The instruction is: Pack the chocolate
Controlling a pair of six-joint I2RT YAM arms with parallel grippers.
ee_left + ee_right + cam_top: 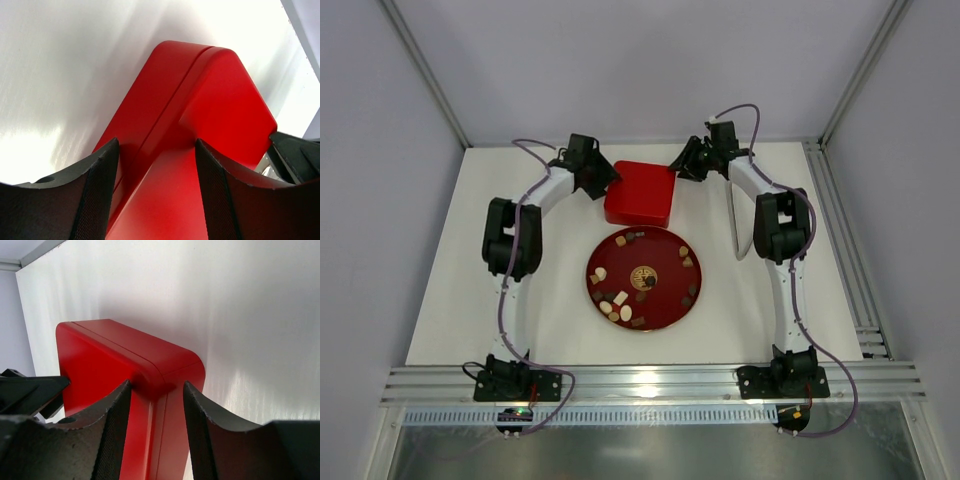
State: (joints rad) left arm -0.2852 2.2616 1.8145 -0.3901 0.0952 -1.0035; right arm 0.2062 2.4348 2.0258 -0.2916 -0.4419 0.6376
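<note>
Several chocolate pieces [620,300], dark brown, light brown and cream, lie scattered on a round red plate [665,262] at mid-table. Behind the plate sits a closed red box [642,195] with rounded corners and a lid seam. My left gripper [603,182] is at the box's back-left corner. In the left wrist view the left gripper [155,142] has its jaws wide apart over the box [215,100]. My right gripper [680,165] is at the back-right corner. There the right gripper [156,384] straddles a corner of the box [110,355], jaws apart; whether it touches is unclear.
A gold emblem [642,275] marks the plate's centre. A thin white panel [742,225] lies right of the plate, under the right arm. Grey walls and aluminium rails enclose the white table [470,300].
</note>
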